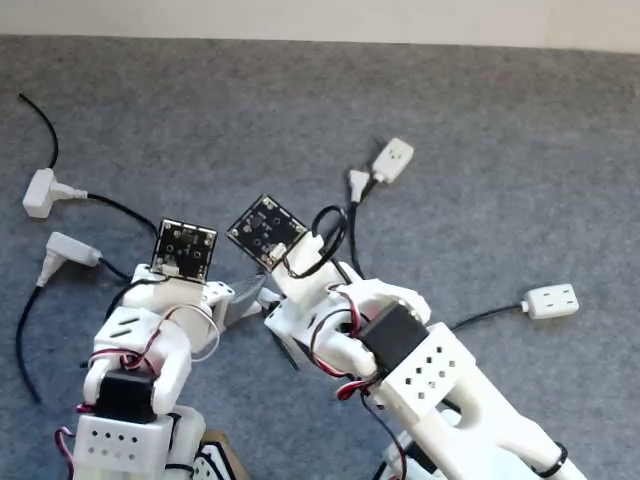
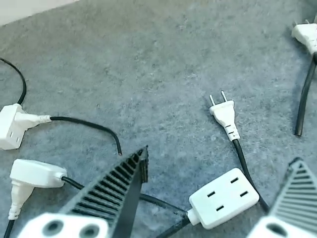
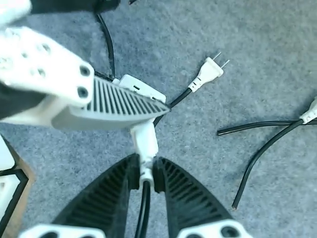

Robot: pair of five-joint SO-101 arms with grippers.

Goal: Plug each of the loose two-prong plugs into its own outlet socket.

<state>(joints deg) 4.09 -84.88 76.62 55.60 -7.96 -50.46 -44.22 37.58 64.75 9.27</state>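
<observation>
White plug [image 3: 144, 141] pinched in right hand [image 3: 145, 167], just beside socket [image 3: 143, 89].

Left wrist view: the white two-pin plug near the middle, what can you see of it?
The loose plug is white plastic by its look, with two bare metal prongs and a ribbed collar where its black cord leaves. It lies flat, unplugged, on the grey carpet, nothing gripping it; the cord runs past a white outlet socket.
</observation>
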